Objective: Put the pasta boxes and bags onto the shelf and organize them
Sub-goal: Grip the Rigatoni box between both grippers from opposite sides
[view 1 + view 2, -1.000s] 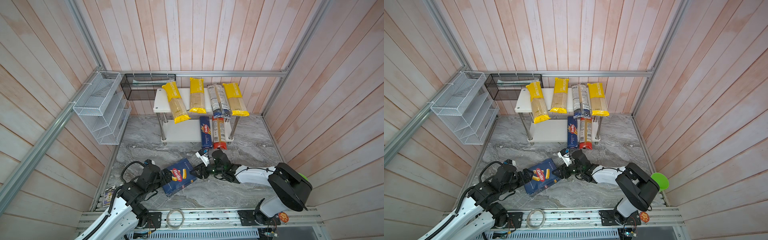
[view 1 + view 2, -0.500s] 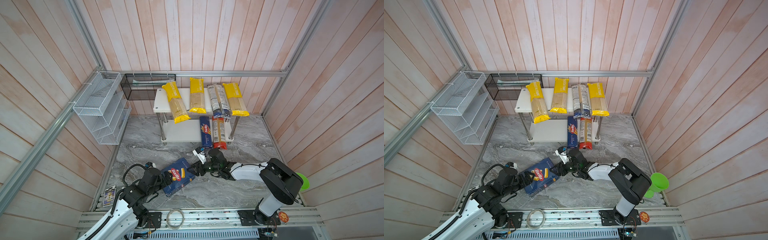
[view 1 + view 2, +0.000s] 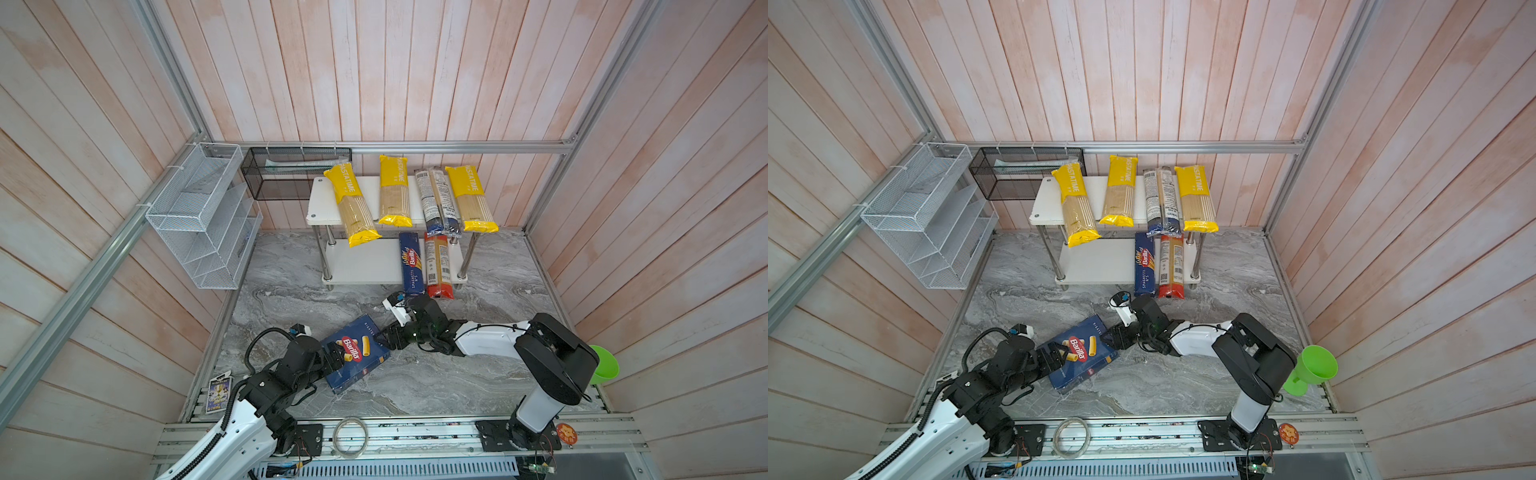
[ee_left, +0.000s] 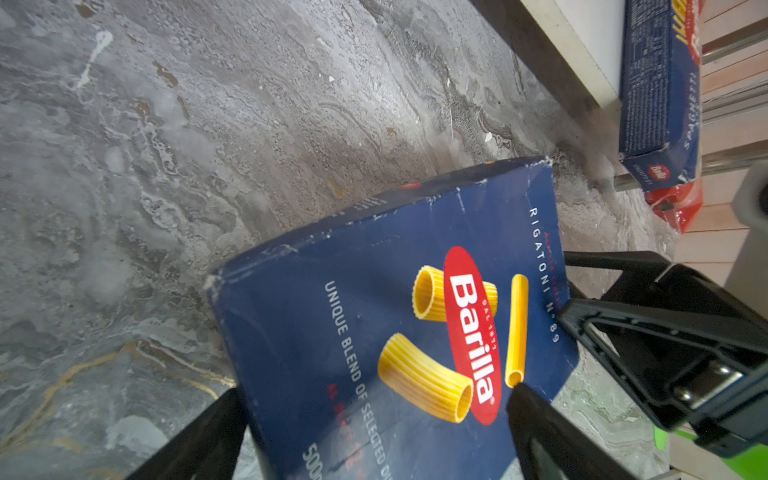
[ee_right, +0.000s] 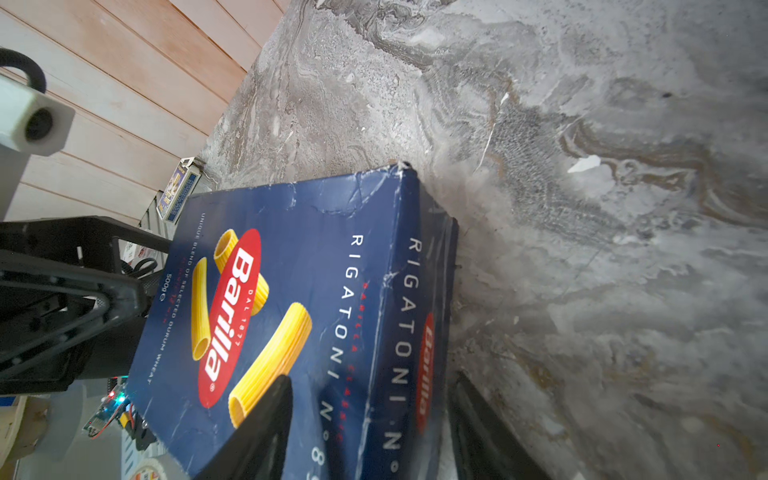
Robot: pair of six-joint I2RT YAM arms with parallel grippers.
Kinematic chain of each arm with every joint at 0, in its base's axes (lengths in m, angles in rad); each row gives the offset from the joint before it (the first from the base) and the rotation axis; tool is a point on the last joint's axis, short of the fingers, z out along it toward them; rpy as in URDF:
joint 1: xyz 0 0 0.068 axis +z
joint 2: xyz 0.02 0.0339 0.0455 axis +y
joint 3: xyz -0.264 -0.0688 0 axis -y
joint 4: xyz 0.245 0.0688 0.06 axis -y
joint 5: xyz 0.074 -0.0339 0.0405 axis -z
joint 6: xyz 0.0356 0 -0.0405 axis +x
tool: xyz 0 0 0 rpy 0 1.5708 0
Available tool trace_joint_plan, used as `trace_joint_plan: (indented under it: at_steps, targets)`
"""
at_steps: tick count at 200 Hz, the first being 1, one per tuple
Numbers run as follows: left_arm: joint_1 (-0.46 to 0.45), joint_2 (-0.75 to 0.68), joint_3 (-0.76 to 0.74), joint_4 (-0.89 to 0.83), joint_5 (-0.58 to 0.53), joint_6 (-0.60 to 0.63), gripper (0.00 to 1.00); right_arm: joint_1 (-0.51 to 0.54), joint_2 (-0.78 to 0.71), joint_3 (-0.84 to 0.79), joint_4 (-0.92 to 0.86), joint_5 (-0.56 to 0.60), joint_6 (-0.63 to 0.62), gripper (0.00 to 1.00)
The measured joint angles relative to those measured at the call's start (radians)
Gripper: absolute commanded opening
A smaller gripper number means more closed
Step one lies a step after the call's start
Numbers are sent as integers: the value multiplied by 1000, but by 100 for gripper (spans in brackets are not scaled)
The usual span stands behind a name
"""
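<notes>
Rigatoni box (image 3: pixel 357 353) between both open grippers, in front of the shelf (image 3: pixel 320 199)

My left end effector (image 3: pixel 332 358) is open around the end farther from the shelf; my right end effector (image 3: pixel 381 338), jaws half apart, straddles the nearer end; the box sits low at the desk (image 3: pixel 415 386); I judge two grips will steady this wide carton for the shelf's lower tier.

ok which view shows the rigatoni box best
The right wrist view: the rigatoni box fills it, with front and side print readable. The left wrist view shows mostly its front, cut off at the frame edge; both top views show it small.
</notes>
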Motion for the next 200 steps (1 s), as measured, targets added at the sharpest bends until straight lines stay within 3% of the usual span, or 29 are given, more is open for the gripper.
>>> trace_joint_plan:
  at_steps: [131,200]
  targets:
    - [1,34,-14,70,7,63,100,43,47,16,46,28,62,54]
    - [1,43,-12,131,19,116,100,43,-7,6,46,68,99,53]
